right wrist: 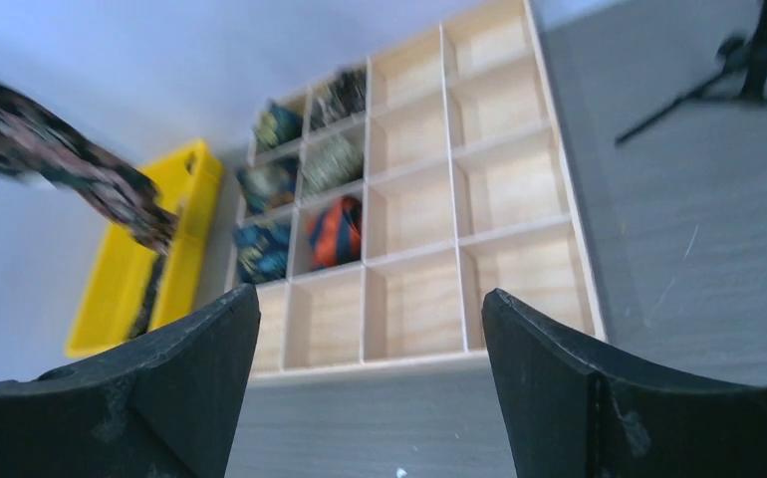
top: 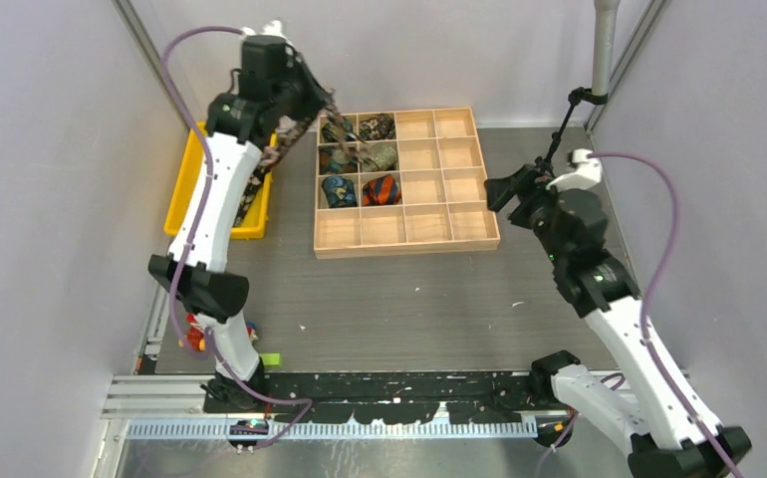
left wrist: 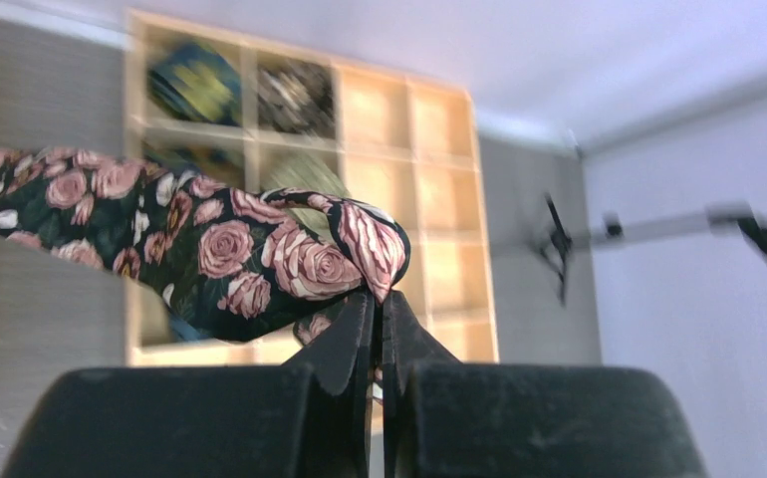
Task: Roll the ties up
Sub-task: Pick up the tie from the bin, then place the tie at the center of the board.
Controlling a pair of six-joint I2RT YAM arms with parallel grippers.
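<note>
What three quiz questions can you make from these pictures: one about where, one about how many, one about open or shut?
1. Where in the tray do the rolled ties sit?
A. the left two columns
B. the right two columns
C. the bottom row

2. How many rolled ties are in the tray?
A. four
B. six
C. nine

3. What is the left gripper doing?
A. open and empty
B. open around a roll
C. shut on the rose tie

Answers:
1 A: the rolls fill the top three rows of the left two columns, and the other boxes are bare wood.
2 B: there are two rolls in each of three rows.
3 C: the left wrist view shows the jaws pressed together, pinching the tie's folded end.
</note>
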